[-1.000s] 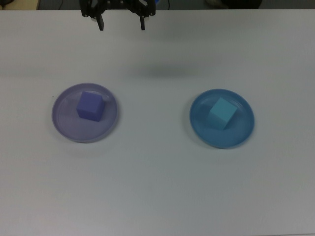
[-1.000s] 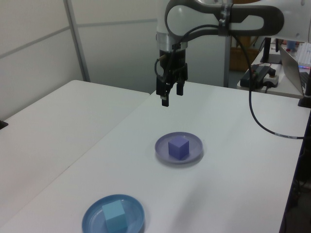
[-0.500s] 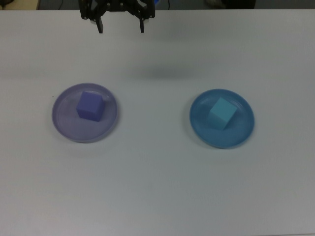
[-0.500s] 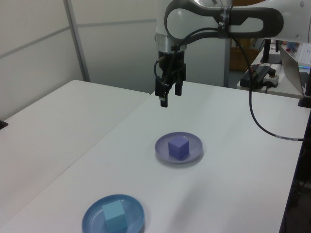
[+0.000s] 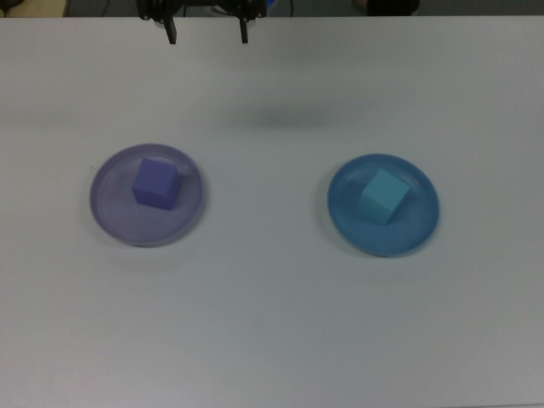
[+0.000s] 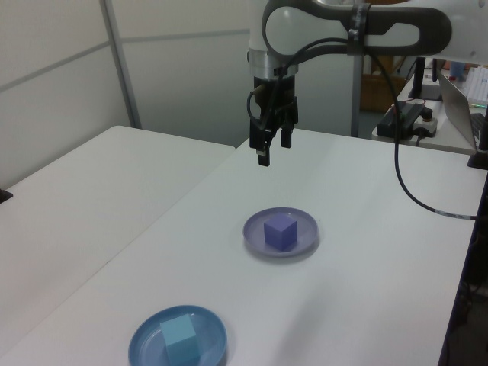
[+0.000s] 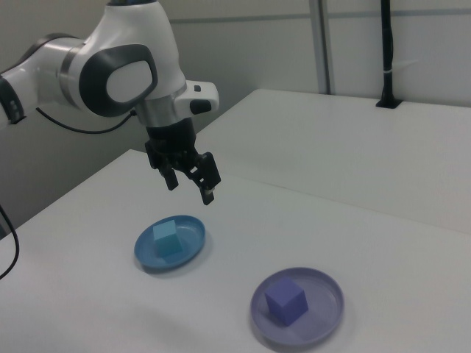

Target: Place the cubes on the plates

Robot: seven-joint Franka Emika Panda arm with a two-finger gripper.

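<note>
The top view's upper edge cuts off the claw (image 5: 207, 32), showing only its fingertips (image 5: 172, 36).

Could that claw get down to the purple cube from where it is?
Probably yes. The claw hangs open above the table, and the purple cube sits uncovered on its plate with nothing around it.

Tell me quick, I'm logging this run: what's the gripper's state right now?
Gripper: open and empty, up in the air above the table, holding neither cube.
</note>
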